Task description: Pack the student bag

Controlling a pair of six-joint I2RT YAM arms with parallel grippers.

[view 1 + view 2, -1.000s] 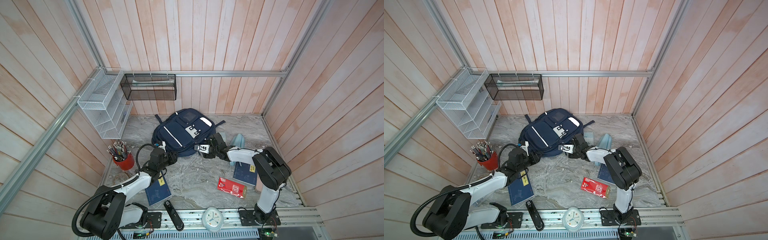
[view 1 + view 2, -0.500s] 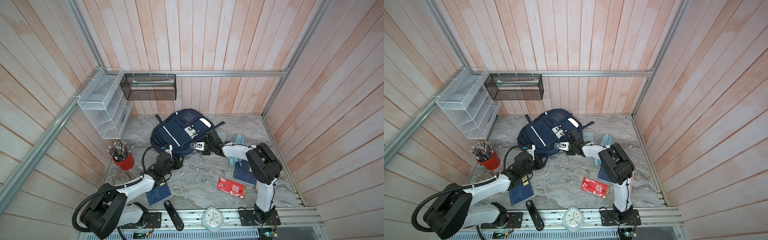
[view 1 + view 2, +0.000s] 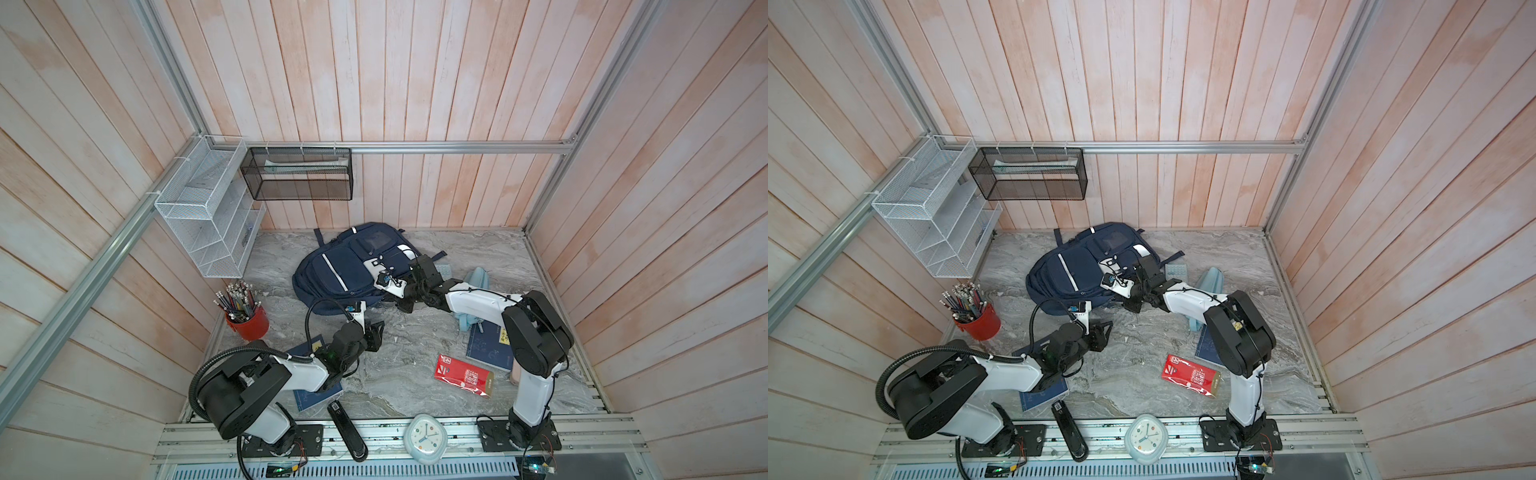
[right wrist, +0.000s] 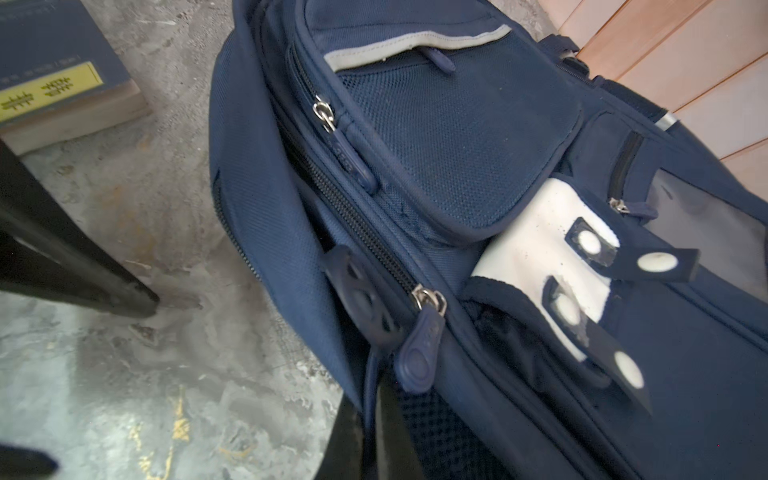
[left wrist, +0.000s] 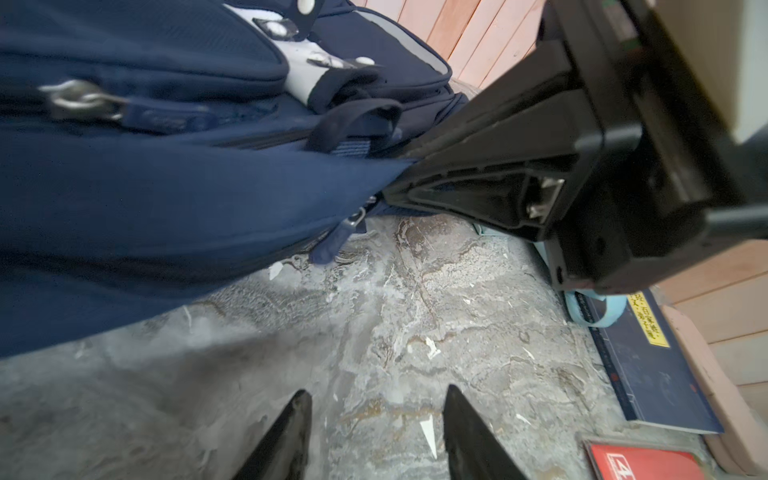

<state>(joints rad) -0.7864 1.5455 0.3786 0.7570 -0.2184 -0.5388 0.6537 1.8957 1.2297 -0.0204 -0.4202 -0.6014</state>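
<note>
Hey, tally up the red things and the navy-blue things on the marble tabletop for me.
Red: 2, round pencil cup, flat printed packet
Navy blue: 3, large fabric backpack, book nearest cup, book nearest packet
Total: 5

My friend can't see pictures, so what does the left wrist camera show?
The right gripper pinches the edge of the navy student bag lying on a grey marble table. The left gripper stands open and empty over the table, near a blue book and red packet.
</note>
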